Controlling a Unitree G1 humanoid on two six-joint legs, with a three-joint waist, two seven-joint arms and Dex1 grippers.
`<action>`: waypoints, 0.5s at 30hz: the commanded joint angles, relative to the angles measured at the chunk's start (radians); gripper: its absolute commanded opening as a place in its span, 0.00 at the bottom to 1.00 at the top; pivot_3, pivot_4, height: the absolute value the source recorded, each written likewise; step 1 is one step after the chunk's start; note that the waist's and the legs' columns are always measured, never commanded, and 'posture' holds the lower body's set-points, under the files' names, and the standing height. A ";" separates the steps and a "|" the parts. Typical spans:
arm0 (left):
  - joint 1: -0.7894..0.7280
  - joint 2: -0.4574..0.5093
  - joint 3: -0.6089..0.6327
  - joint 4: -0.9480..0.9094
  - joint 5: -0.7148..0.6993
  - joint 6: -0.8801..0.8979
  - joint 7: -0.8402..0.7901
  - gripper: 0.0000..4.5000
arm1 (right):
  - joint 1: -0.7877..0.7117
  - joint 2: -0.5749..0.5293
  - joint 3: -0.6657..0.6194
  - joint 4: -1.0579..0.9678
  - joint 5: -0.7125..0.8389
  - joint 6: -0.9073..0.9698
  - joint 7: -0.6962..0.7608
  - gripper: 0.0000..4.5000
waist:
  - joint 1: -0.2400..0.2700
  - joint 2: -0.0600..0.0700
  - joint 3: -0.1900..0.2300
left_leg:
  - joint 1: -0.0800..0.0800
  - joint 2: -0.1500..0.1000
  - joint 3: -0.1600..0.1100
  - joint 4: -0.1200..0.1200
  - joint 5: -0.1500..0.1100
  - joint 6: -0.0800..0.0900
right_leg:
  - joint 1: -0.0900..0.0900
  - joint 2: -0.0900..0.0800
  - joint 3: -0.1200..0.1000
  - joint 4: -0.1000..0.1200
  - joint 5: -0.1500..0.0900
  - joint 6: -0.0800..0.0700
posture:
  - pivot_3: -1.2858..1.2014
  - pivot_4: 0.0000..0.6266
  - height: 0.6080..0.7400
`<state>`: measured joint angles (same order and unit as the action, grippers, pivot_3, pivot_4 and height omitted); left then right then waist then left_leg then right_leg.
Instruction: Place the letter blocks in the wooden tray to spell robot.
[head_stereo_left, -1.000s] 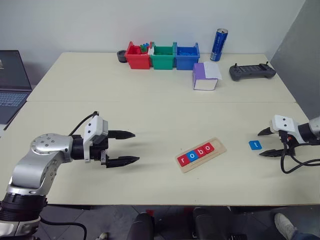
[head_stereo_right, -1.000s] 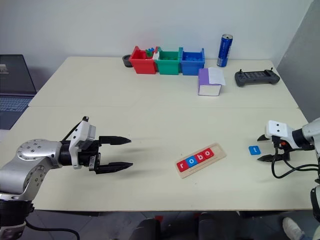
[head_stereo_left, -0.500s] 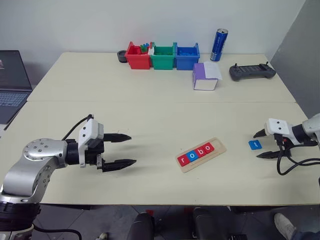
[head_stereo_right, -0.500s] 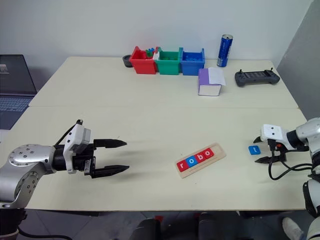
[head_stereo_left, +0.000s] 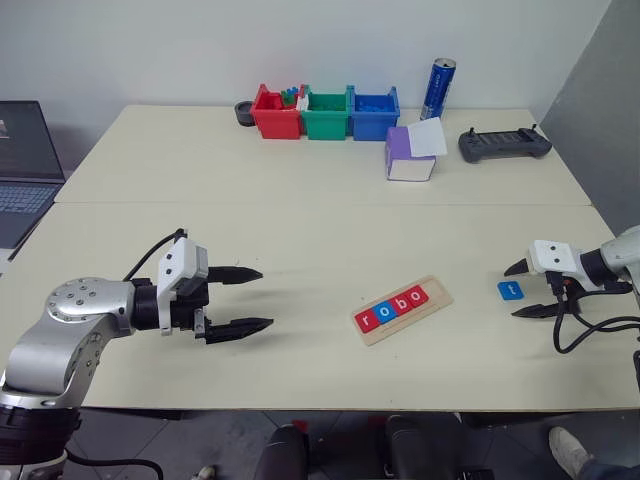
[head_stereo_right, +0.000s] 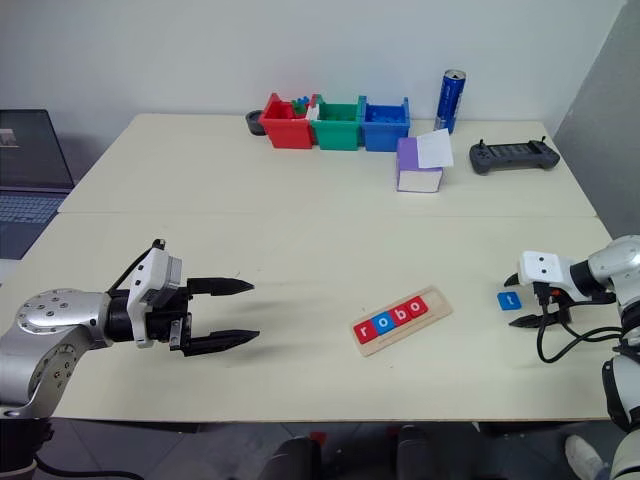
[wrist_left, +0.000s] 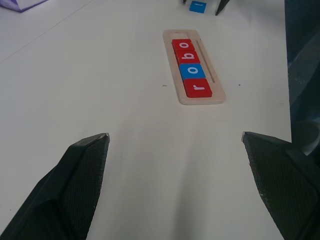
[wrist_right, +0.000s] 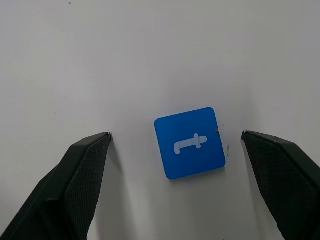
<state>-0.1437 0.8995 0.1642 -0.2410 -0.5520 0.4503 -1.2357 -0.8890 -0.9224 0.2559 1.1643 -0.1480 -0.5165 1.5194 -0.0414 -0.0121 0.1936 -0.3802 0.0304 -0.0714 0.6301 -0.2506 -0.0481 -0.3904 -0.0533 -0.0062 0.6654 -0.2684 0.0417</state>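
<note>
The wooden tray (head_stereo_left: 437, 297) lies on the table's near right, slightly slanted, with several letter blocks (head_stereo_left: 390, 307) in its groove reading r, o, b, o; its right end is bare. A blue block with a white t (head_stereo_left: 510, 290) lies flat on the table to the tray's right. My right gripper (head_stereo_left: 520, 291) stands open with the t block (wrist_right: 189, 143) between its fingers, neither finger touching it. My left gripper (head_stereo_left: 247, 299) is open and holds nothing, well left of the tray (wrist_left: 216, 85) and pointing toward it.
At the far edge stand red (head_stereo_left: 273, 113), green (head_stereo_left: 325, 113) and blue (head_stereo_left: 372, 113) bins, a small dark round object (head_stereo_left: 243, 111) and a blue can (head_stereo_left: 437, 89). A purple-and-white box (head_stereo_left: 407, 155) and a dark controller (head_stereo_left: 503, 143) lie beyond the tray. A laptop (head_stereo_left: 25, 160) sits far left.
The right gripper has edged left around the t block. The left gripper drew slightly back to the left. The white flap on the purple box now stands up.
</note>
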 joint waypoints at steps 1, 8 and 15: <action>0.004 0.013 0.038 -0.030 -0.025 -0.005 -0.002 1.00 | -0.016 -0.010 0.004 0.027 -0.035 -0.027 0.007 0.99 | 0.000 0.000 0.000 | 0.000 0.000 0.000 0.000 0.000 0.000 | 0.000 0.000 0.000 0.000 0.000 0.000 | 0.52 0.24 1.00; 0.011 0.014 0.043 -0.029 -0.026 -0.007 0.000 1.00 | -0.025 -0.006 -0.001 0.046 -0.057 -0.041 -0.024 0.99 | 0.001 0.000 0.000 | 0.000 0.000 0.000 0.001 0.000 0.000 | 0.001 0.000 0.000 0.000 0.000 0.000 | 0.52 0.24 1.00; 0.015 0.013 0.047 -0.033 -0.026 -0.008 0.004 1.00 | -0.028 -0.005 0.001 0.055 -0.067 -0.047 -0.039 0.99 | 0.000 0.000 0.000 | 0.001 0.000 0.000 0.001 0.000 0.000 | 0.002 0.000 0.000 0.000 0.001 0.000 | 0.52 0.24 1.00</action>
<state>-0.1312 0.8995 0.1682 -0.2437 -0.5558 0.4503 -1.2328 -0.9051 -0.9204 0.2568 1.1869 -0.1875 -0.5572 1.4965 -0.0409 -0.0123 0.1935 -0.3791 0.0303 -0.0714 0.6313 -0.2506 -0.0481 -0.3889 -0.0535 -0.0062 0.6654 -0.2677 0.0415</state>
